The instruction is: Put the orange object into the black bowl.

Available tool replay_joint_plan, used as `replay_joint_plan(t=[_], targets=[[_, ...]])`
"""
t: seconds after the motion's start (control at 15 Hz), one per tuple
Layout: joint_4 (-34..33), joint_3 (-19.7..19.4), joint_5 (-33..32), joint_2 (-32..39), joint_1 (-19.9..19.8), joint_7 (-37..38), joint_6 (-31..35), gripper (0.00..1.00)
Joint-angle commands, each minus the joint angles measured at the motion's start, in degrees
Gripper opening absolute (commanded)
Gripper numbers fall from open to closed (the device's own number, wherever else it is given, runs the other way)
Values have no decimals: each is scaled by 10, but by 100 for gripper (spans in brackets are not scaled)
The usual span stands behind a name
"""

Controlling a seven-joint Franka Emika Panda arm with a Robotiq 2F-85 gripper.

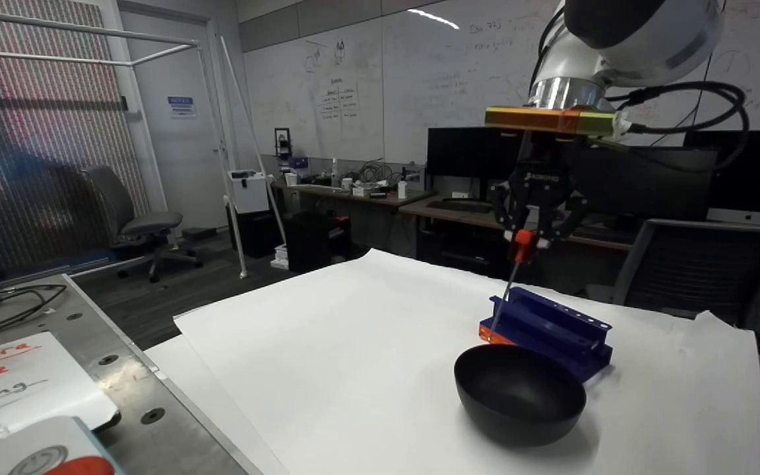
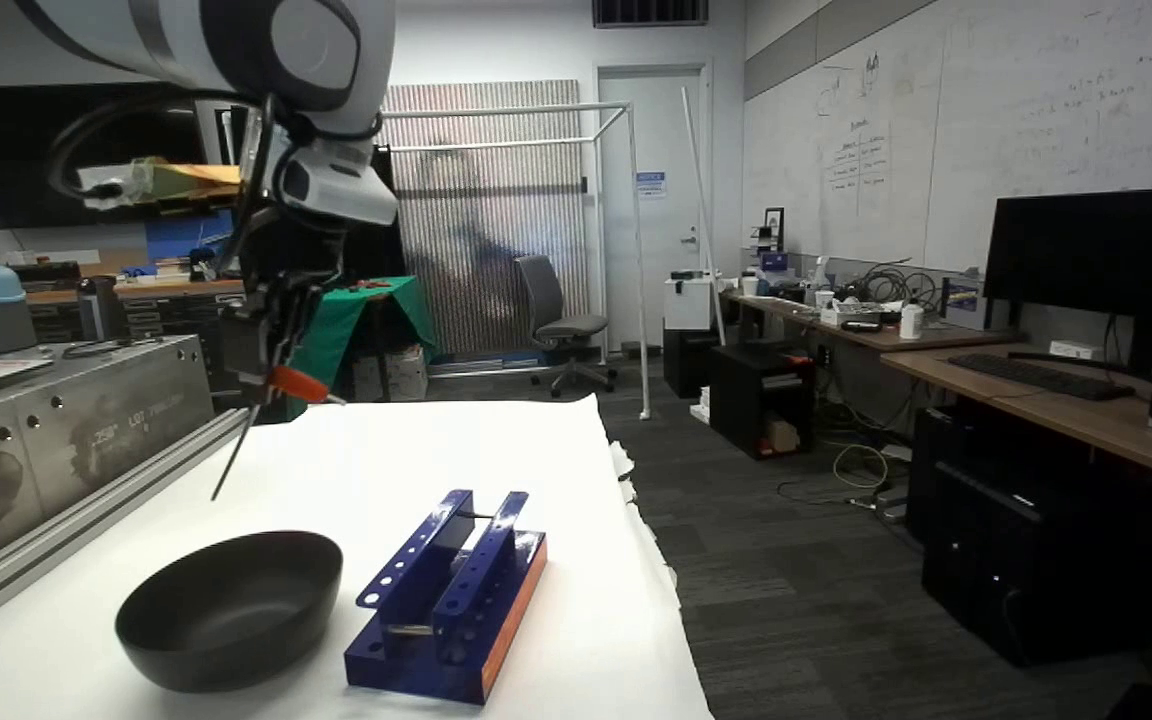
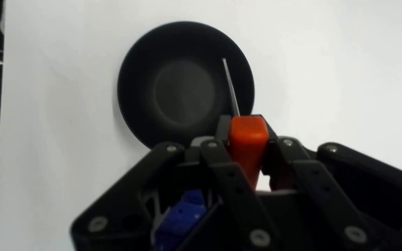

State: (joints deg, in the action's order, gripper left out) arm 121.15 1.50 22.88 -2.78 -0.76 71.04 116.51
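Note:
The orange object is a tool with an orange handle and a thin metal shaft. My gripper [image 1: 530,240] is shut on the handle of the orange object [image 1: 522,249], also visible in an exterior view [image 2: 300,384] and the wrist view [image 3: 248,137]. The shaft points down at a tilt and its tip is in the air. The black bowl [image 1: 508,422] stands upright on the white table, also in an exterior view [image 2: 211,665]. In the wrist view the black bowl [image 3: 183,40] looks empty, and the shaft tip overlaps its inside. The gripper is well above the bowl.
A blue rack [image 1: 555,333] with an orange strip stands beside the bowl, also in an exterior view [image 2: 416,665] and partly behind the fingers in the wrist view [image 3: 181,218]. White paper [image 1: 327,356] covers the table. A metal ledge [image 1: 136,389] runs along one side.

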Motion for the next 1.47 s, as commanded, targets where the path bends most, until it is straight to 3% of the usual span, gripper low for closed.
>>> replay_joint_plan(t=[0.0,0.2,0.6,0.93,1.4], targets=[[99,8,44,-56,17,-23,23,5],[163,23,41,-81,30,-11,41,5],[272,69,5,-139,46,27,202,5],[263,34,52,-164,44,-23,149,5],[272,24,19,-176,10,1,177,5]])
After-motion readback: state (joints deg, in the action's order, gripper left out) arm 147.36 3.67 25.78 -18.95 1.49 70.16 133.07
